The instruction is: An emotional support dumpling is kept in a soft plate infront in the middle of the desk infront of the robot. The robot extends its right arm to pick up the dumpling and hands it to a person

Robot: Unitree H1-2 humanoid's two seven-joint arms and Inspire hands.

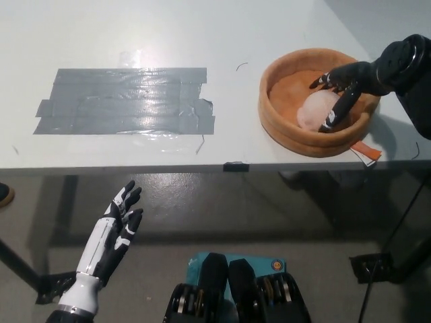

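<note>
Black right hand [342, 94] reaches into the plate [283, 128], fingers curling over the pale dumpling [313, 114] inside, not yet clamped. Best to wrap it fully, squeeze gently, then lift straight. White left hand [118, 225] rests open in front of the desk.

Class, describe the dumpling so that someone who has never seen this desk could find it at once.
Start at the white desk and go to its right end, where a round orange plate with a raised rim sits. The dumpling is the pale, pinkish lump inside it, under the black right hand. Nothing else lies in the plate.
</note>
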